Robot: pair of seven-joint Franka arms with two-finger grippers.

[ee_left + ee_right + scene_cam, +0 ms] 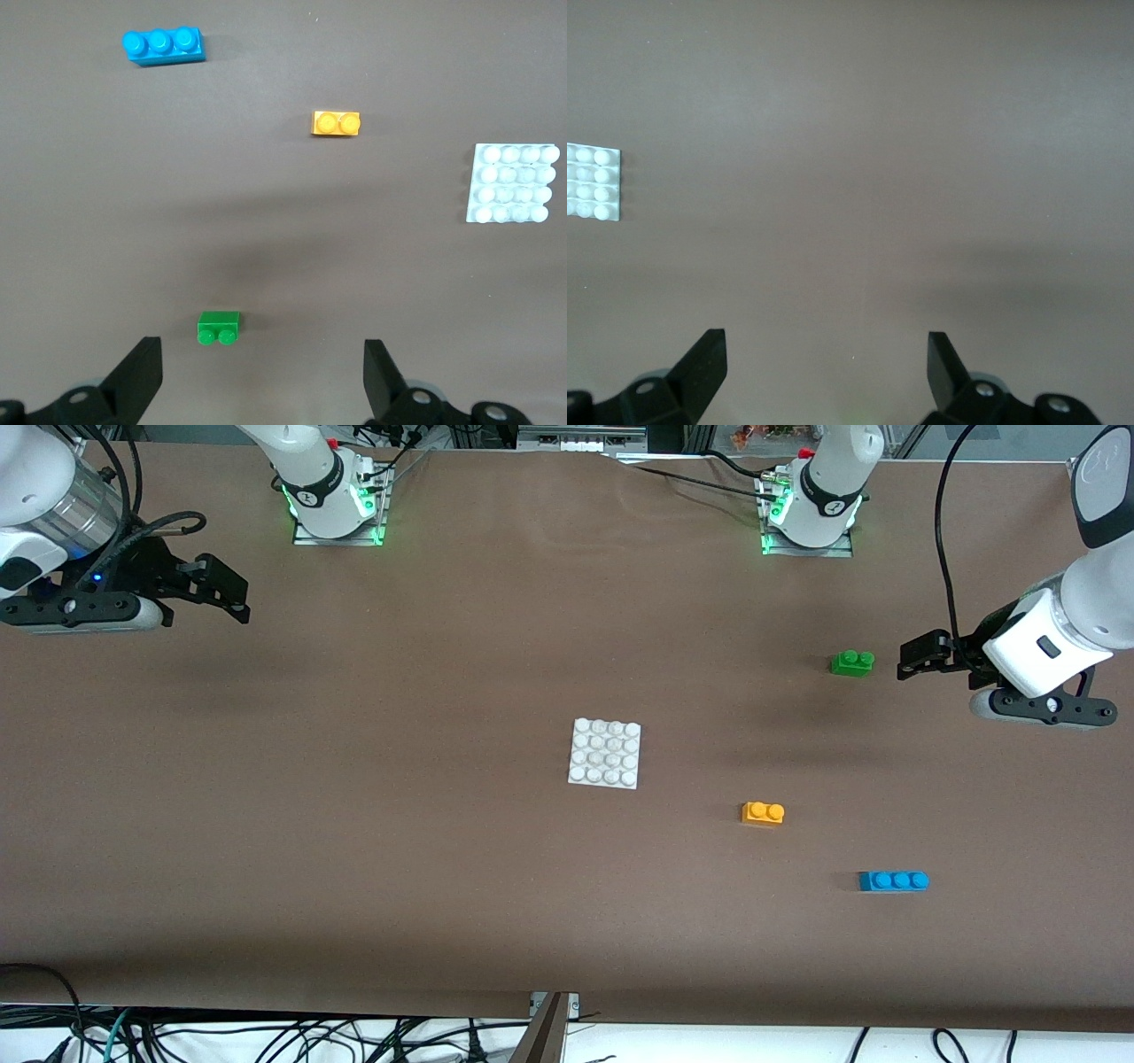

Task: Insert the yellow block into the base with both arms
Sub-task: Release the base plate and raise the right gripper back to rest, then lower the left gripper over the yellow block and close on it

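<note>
- The base [604,754] lies flat on the brown table [354,850], about midway between the two arms' ends
- The yellow block [763,813] sits studs up, a little nearer the front camera than the base and toward the left arm's end, untouched
- A green brick [852,662] lies farther from the camera than the base, a blue brick [893,880] nearer, both toward the left arm's end
- The left gripper [921,657] hangs beside the green brick, fingers spread wide, holding nothing
- The right gripper [221,593] moves over bare table at the right arm's end, well apart from the base, fingers wide open and empty
</note>
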